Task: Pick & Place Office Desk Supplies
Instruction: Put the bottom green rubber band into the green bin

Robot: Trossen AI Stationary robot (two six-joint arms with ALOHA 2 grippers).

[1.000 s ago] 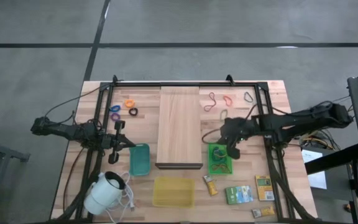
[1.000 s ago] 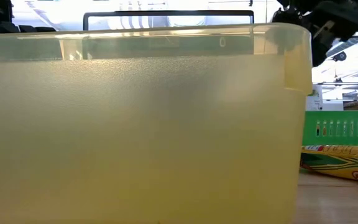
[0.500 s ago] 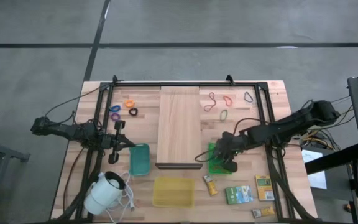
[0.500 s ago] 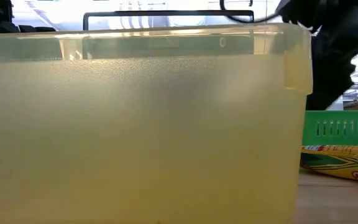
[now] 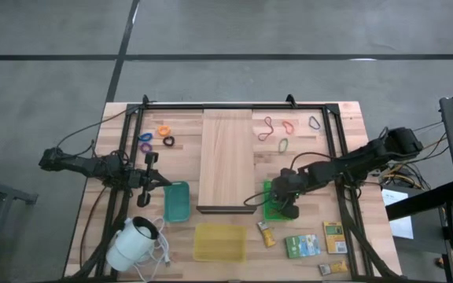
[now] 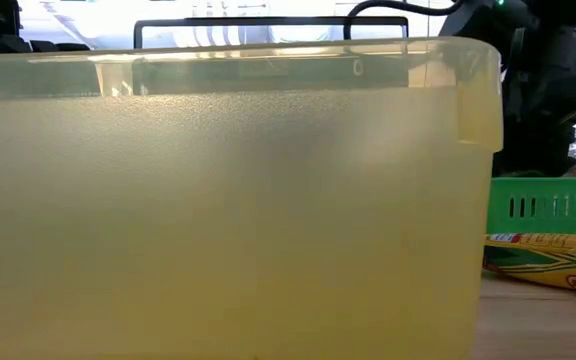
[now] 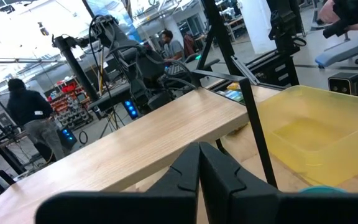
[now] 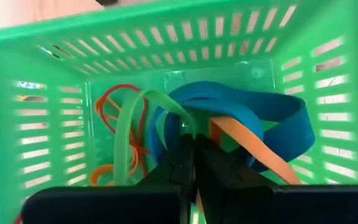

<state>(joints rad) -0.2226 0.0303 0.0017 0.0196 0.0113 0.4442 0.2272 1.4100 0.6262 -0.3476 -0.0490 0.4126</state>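
even soft overhead light, blown-out glare behind the blurred yellow bin [image 6: 228, 200]

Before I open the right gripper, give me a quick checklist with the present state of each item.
1. Right gripper inside the green basket: ok.
2. Right gripper's fingers shut, pale green band looping from them: ok.
3. Bands already lying in the basket, blue band included: ok.
4. Loose bands left on the table: not ok.
5. Left gripper shut, waiting beside the teal basket: ok.
6. Band free of the fingers: not yet.
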